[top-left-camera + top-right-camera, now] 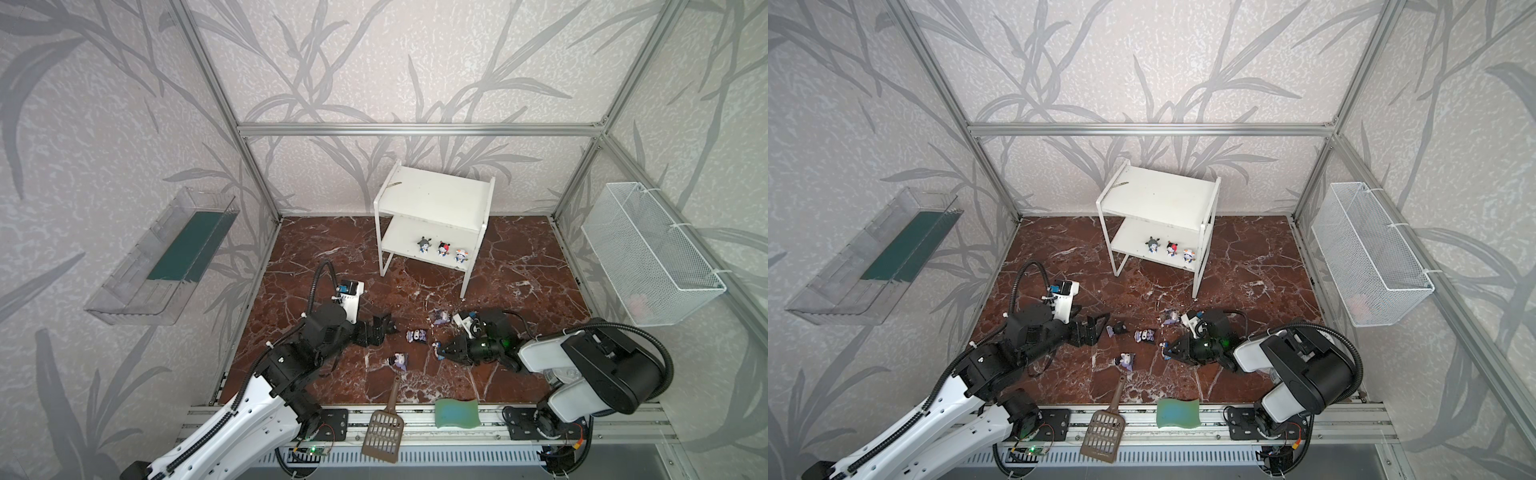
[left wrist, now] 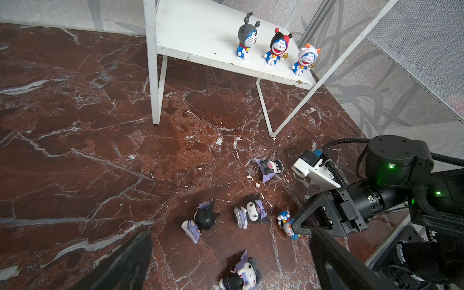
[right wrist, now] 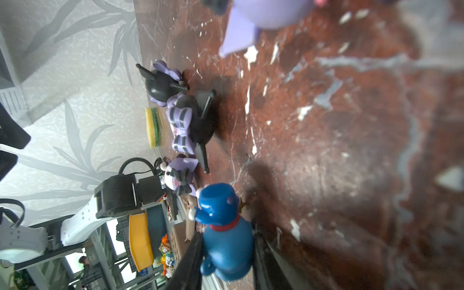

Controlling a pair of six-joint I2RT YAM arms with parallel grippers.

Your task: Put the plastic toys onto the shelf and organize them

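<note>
The blue toy [image 3: 226, 238] lies low in the frame on the worktop [image 1: 332, 257]. Your right pincer [image 1: 444, 351] pinches its round body. It looks light, hard and slippery, so hold its middle. Your left pincer [image 1: 388, 326] is spread wide. The shelf [image 1: 432, 199] holds three toys [image 1: 442, 249].

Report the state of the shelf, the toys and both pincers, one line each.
shelf: upright.
blue-white toys: three standing on its lower board.
blue-headed toy: at floor level, gripped.
purple toys: four on floor, three clearly toppled.
left pincer: open, holding nothing.
right pincer: shut on blue-headed toy.
</note>
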